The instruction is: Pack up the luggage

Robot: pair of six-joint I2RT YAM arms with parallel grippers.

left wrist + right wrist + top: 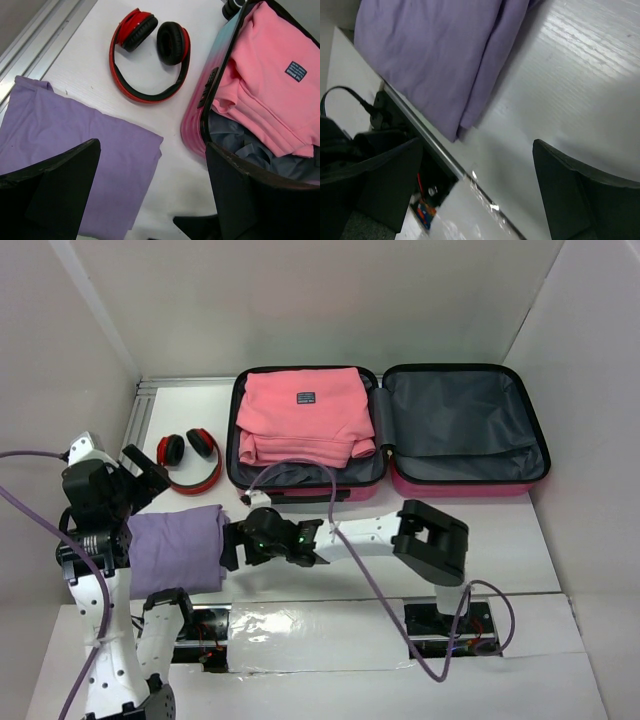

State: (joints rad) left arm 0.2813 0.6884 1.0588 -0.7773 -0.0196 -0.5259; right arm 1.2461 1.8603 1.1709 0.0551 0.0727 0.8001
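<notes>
A white table point(500, 540) stood inside plain white walls. From above, the luggage point(465, 483) lay open flat at the far side of it, both halves facing up. Its left half held a folded pink top point(305, 415) that covered most of the grey lining; the right half showed its grey lining. Red and black headphones point(190, 462) lay on the table just left of the luggage. A folded purple cloth point(180, 548) lay near the front edge, outside the luggage. The left gripper point(148, 472) was above the spot between the headphones and the cloth. The right gripper point(230, 545) reached across to the cloth's right edge.

In the left wrist view, the two black fingers point(60, 185) stood wide apart with nothing between them. Below them were the purple cloth, the headphones and the pink-to-teal side of the luggage. The pink top showed a small dark label, and it rested on the grey lining.

In the right wrist view, the fingers point(585, 195) were also spread wide and held nothing. The folded edge of the purple cloth lay just ahead of them on the table. I could not tell whether either finger touched it.
</notes>
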